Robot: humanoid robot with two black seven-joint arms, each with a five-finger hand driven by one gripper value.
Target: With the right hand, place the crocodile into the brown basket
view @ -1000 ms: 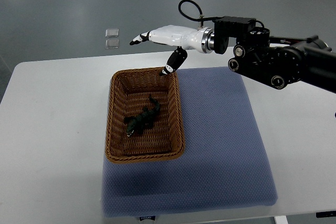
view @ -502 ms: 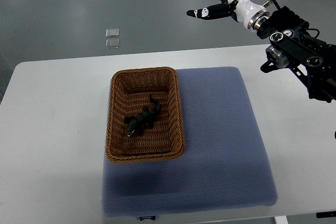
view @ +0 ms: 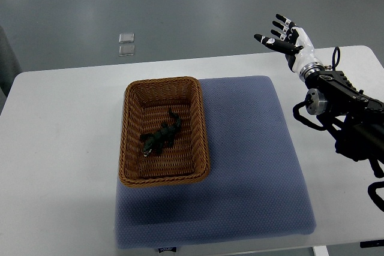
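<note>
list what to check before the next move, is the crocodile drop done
1. Crocodile lies inside the brown basket, on its floor: ok.
2. Right hand open, fingers spread, holding nothing: ok.
3. Right hand clear of the basket, raised well off to its right: ok.
4. Basket upright on the left side of the blue mat: ok.
5. Left arm's position: cannot tell, out of view.

Dark-green crocodile (view: 161, 137), brown woven basket (view: 128, 148), blue mat (view: 252, 166).
</note>
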